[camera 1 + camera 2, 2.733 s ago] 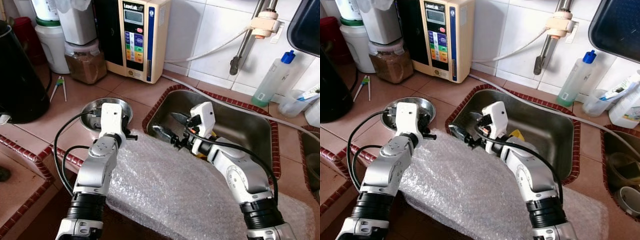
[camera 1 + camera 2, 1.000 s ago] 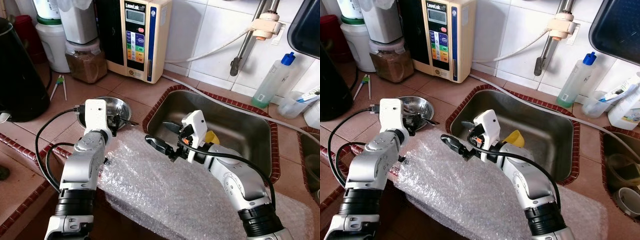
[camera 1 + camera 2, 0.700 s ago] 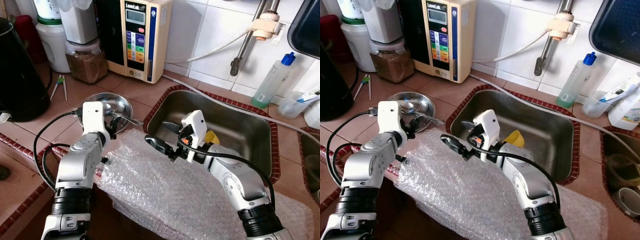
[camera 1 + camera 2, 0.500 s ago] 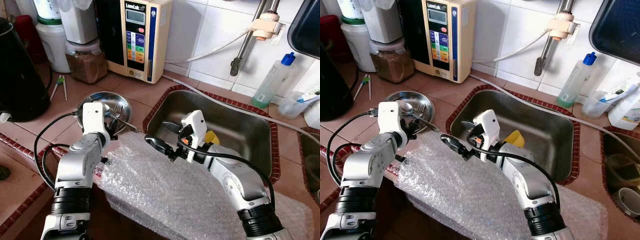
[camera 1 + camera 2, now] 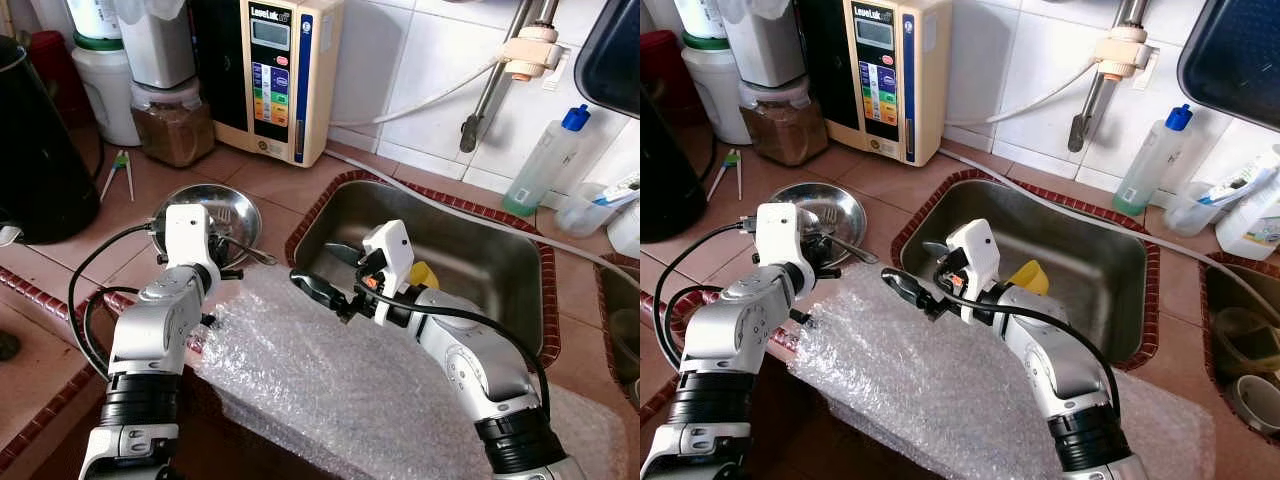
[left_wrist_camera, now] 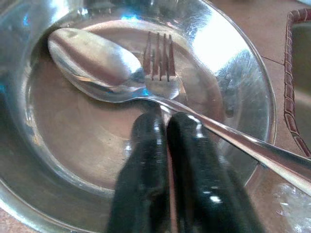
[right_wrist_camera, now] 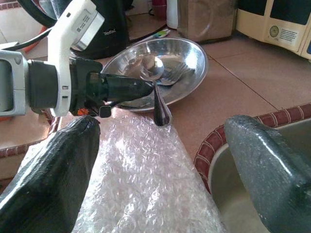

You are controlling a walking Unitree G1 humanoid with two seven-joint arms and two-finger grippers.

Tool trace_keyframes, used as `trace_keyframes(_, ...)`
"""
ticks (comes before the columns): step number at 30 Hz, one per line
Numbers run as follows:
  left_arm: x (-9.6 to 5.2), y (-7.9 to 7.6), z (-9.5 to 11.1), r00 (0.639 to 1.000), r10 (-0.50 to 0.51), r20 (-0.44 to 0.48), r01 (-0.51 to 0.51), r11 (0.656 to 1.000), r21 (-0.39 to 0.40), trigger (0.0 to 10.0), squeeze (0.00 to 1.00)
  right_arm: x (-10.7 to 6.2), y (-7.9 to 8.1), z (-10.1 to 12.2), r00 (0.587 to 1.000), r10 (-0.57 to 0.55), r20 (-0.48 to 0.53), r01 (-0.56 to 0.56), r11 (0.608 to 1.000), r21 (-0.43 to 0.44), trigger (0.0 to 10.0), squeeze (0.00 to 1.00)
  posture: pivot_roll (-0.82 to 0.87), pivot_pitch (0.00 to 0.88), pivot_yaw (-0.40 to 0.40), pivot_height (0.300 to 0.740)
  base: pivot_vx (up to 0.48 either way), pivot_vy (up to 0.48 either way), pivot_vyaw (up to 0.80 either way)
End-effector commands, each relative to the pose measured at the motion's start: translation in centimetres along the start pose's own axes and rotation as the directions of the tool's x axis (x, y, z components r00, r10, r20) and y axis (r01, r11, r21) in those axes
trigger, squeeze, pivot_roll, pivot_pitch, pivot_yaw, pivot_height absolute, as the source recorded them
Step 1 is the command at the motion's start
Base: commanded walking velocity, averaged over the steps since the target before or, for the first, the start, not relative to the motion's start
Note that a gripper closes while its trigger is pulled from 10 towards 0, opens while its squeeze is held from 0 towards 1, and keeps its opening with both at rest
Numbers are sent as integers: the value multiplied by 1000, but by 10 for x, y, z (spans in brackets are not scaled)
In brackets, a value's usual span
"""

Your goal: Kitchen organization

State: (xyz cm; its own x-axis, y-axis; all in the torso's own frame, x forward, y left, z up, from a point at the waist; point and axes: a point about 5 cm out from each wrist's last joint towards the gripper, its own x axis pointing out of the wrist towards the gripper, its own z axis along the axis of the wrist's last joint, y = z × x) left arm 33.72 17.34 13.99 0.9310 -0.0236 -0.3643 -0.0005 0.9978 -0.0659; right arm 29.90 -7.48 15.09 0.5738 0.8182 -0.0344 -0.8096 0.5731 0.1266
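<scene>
Left wrist view: the left gripper [image 6: 165, 131] has its two black fingers pressed together on the handle of a fork [image 6: 160, 68], whose tines lie inside the steel bowl [image 6: 243, 73] beside a spoon [image 6: 97, 63]. The spoon's bowl rests in the dish and its handle crosses the rim on the side toward the sink [image 5: 500, 250].

The steel bowl sits on the tiled counter just beside the sink's red brick edging, with bare tile around it. A sheet of bubble wrap [image 5: 330, 370] lies along the counter's front edge, near the bowl, and hangs over that edge.

The right gripper [image 5: 335, 285] hovers above the bubble wrap at the sink's near corner, its fingers spread wide apart and holding nothing. A yellow object [image 5: 424, 272] lies in the sink behind that arm.
</scene>
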Motion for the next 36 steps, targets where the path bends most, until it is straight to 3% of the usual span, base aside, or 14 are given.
trace_keyframes(1, 2, 4, -5, 999, 13, -37, -14, 1000, -3, 0, 0, -2, -1, 3, 1000, -1, 6, 1, 1000, -19, 10000, 0, 3, 0, -77, 740, 0, 0, 0)
trace_keyframes(8, 3, 9, -1, 999, 26, -24, -26, 1000, 13, 0, 0, -2, -1, 2, 1000, -1, 5, 1, 1000, -18, 10000, 0, 2, 0, -79, 740, 0, 0, 0)
trace_keyframes(18, 6, 29, 8, 998, 63, -9, -62, 997, 40, 0, 0, -3, -1, 2, 1000, 0, 1, 0, 1000, -19, 10000, 0, 3, 0, -79, 740, 0, 0, 0)
trace_keyframes(22, 8, 36, 8, 998, 66, -16, -64, 994, 85, 902, 0, -3, -1, 2, 1000, 2, -2, -2, 1000, -19, 10000, 0, 1, 0, -79, 740, 0, 0, 0)
trace_keyframes(25, 8, 37, 9, 998, 56, -16, -54, 994, 93, 980, 0, -3, -1, 2, 1000, 2, -3, -2, 1000, -20, 10000, 0, 0, 0, -80, 740, 0, 0, 0)
trace_keyframes(26, 8, 37, 11, 999, 45, -9, -45, 995, 85, 0, 0, -4, -1, 2, 1000, 1, -5, -1, 1000, -21, 10000, 0, -1, 0, -81, 740, 0, 0, 0)
trace_keyframes(31, 7, 29, 20, 1000, -1, 21, 0, 997, 73, 0, 0, -5, -2, 1, 1000, 3, -8, -3, 1000, -23, 10000, 0, -2, 0, -83, 740, 0, 0, 0)
trace_keyframes(33, 6, 27, 27, 1000, -17, 23, 15, 994, 106, 0, 0, -5, -2, 2, 1000, 5, -9, -5, 1000, -24, 10000, 0, -1, 0, -84, 740, 0, 0, 0)
trace_keyframes(34, 6, 27, 29, 999, -23, 28, 20, 993, 120, 588, 0, -5, -2, 2, 1000, 5, -10, -5, 1000, -24, 10000, 0, 0, 0, -84, 740, 0, 0, 0)
trace_keyframes(36, 5, 27, 31, 999, -32, 35, 27, 991, 131, 706, 0, -5, -2, 2, 1000, 5, -10, -5, 1000, -25, 10000, 0, 0, 0, -84, 740, 0, 0, 0)
